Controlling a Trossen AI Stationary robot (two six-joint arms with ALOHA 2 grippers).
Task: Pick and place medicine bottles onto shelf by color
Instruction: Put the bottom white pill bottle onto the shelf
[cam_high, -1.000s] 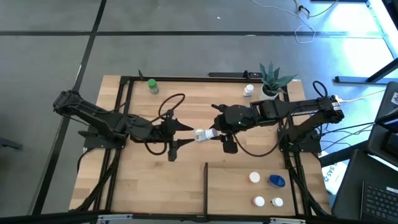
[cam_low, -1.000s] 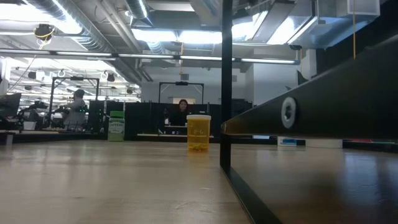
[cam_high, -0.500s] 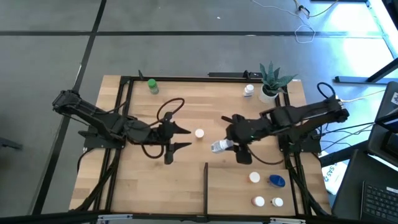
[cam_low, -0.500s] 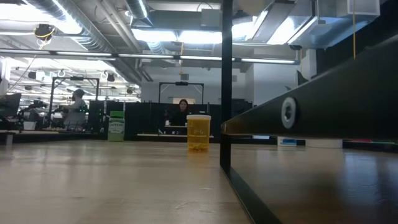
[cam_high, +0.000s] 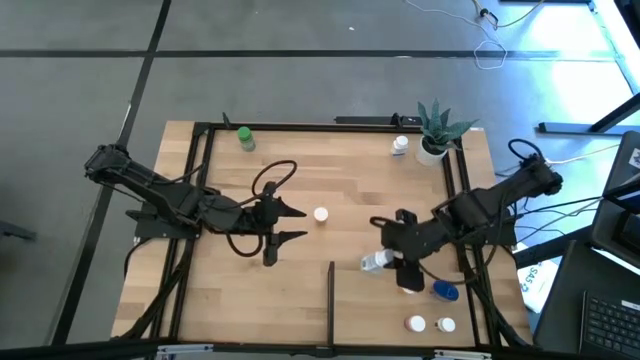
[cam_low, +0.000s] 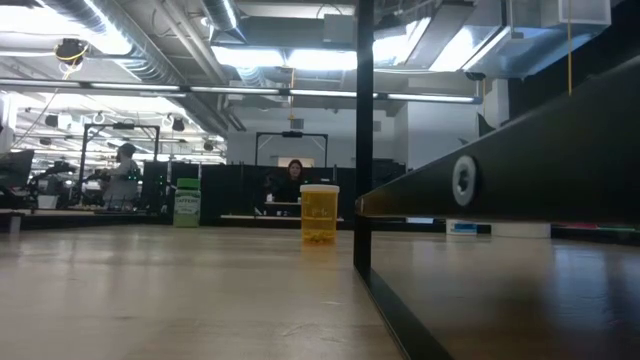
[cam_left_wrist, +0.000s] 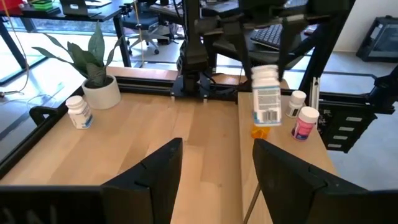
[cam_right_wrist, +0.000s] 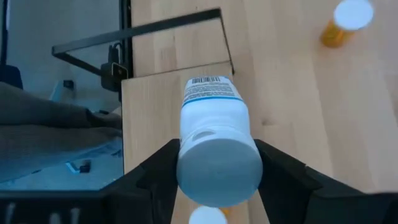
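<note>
Since a second earlier, your right claw (cam_high: 385, 262) had carried the white bottle (cam_high: 376, 263) from the middle of the table across to the shelf (cam_high: 360, 310), just past the black divider bar (cam_high: 331, 290). It pinched that bottle sideways between both fingers, as the right wrist view showed, label end pointing toward the shelf corner. Your left claw (cam_high: 279, 223) had eased back slightly and hung spread and empty over the left half of the table (cam_high: 215, 290).

By my judgement you were partway through. A blue bottle (cam_high: 445, 291) and three white-capped ones (cam_high: 416, 323) (cam_high: 446, 324) stood on the shelf. Not yet placed were the orange white-capped bottle (cam_high: 321, 214) mid-table, the green bottle (cam_high: 244, 138) at the far left corner, and a white one (cam_high: 400, 145) beside the potted plant (cam_high: 435, 130).

You worked on light wood planks inside black frame rails (cam_high: 195, 180). Beyond lay an open office with ceiling lights and desks, where a person (cam_low: 292, 180) sat far off.
</note>
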